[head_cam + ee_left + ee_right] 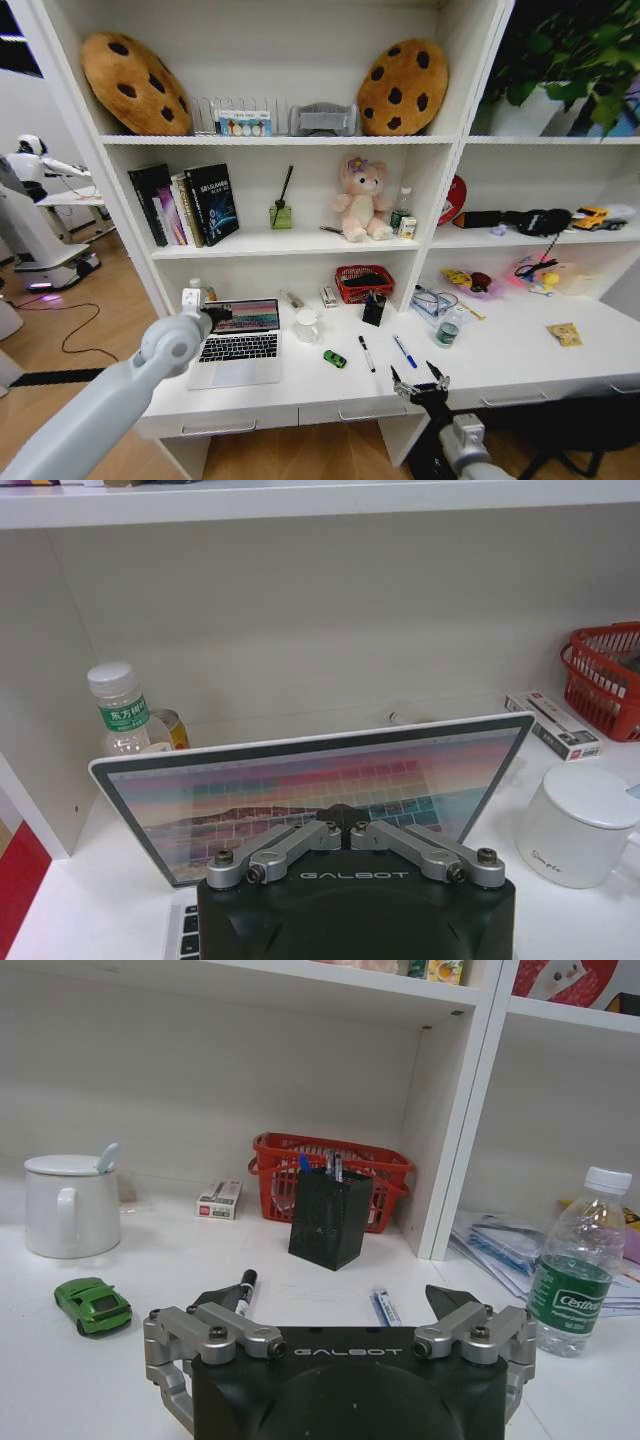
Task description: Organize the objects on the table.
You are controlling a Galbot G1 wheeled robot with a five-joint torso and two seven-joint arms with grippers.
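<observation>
Fingertips of the left gripper (pixel 343 825) meet closed, empty, before the laptop (pixel 240 342) near the table's (pixel 520 365) left end. Right gripper (pixel 332 1303) gapes wide, empty, at the front edge, facing the green toy car (pixel 93 1305) and pens (pixel 243 1293).

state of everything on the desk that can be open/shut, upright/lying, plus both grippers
laptop: lid open, screen lit
left gripper: shut, fingertips meeting in front of the laptop screen
right gripper: open, above the desk front edge
black pen: lying flat
blue pen: lying flat
green toy car: on its wheels
water bottle: upright, capped
white mug: upright, lid on
black pen holder: upright, pens inside
desk drawers: shut
</observation>
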